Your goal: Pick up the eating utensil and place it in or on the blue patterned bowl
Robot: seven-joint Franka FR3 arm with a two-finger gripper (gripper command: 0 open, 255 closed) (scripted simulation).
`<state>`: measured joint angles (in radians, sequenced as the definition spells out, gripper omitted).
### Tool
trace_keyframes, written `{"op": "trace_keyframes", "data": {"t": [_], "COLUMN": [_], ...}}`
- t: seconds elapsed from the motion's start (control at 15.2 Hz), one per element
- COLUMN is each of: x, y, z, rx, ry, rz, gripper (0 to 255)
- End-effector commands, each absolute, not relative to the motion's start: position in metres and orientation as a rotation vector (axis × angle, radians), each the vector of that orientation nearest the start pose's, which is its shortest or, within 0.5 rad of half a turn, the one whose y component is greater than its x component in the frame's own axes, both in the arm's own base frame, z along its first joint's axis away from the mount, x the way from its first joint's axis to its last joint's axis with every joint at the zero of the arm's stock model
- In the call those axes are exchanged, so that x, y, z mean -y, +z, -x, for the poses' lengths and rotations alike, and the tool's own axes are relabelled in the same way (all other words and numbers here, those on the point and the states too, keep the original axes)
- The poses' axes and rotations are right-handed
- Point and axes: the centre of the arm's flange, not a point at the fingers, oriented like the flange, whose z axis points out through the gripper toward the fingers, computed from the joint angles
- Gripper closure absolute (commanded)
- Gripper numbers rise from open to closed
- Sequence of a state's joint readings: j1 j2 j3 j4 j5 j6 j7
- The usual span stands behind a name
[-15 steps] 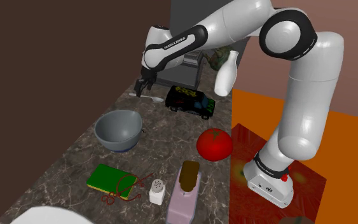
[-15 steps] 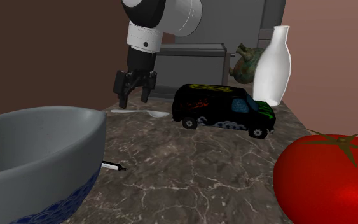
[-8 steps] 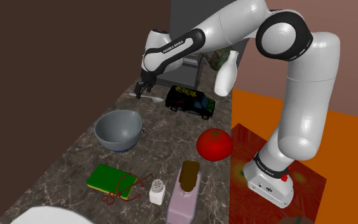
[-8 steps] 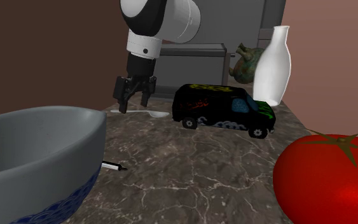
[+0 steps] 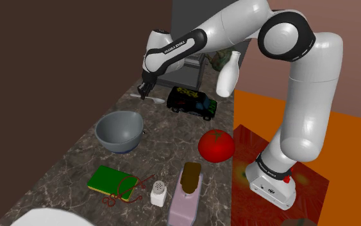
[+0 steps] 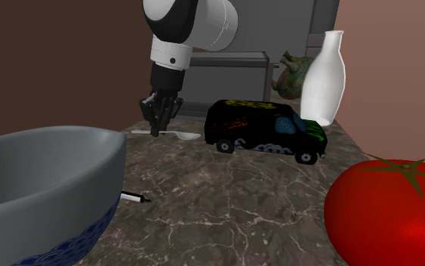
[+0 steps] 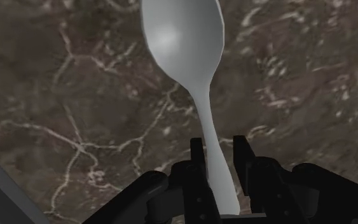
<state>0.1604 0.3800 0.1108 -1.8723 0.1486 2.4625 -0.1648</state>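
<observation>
Two black fingers (image 7: 198, 167) of the white arm are clenched on the slim handle of a pale grey spoon (image 7: 184, 38), one finger on each side of the handle near its end. The oval scoop of the spoon lies beyond the fingertips, over the dark veined marble desk (image 7: 75, 95). In the second exterior view the fingers (image 6: 156, 119) point downward at upper left of centre, drawn close together, with their tips at the desk (image 6: 226, 189). The spoon (image 6: 182, 135) lies flat on the desk there, its scoop just beside the rear of a black toy van with flame markings (image 6: 267, 130). In the shoulder view the fingers (image 5: 145, 94) stand at upper middle of the frame, at the far end of the desk (image 5: 166, 138), left of the van (image 5: 192, 101). The grey bowl with a blue patterned outer wall (image 5: 118, 147) sits upright at centre left of that frame, well apart from the fingers. In the second exterior view the bowl (image 6: 60, 181) takes up the lower left. A white narrow-necked bottle (image 6: 322, 75) stands behind the van. A red tomato (image 6: 388, 211) rests at lower right.
</observation>
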Motion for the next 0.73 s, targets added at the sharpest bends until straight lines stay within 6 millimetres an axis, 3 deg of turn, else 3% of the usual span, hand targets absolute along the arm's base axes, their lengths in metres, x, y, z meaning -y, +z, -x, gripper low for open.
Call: {"op": "trace_keyframes", "data": {"t": [0.0,0.2,0.66], "x": [-0.17,-0.17,-0.17], "y": [0.333,0.333,0.37], "z": [-0.63,-0.63,-0.63], "rx": [0.47,0.47,0.47], "ry": [-0.302,-0.302,-0.302], "rz": [2.933,2.933,2.933], "gripper": [255,255,255]}}
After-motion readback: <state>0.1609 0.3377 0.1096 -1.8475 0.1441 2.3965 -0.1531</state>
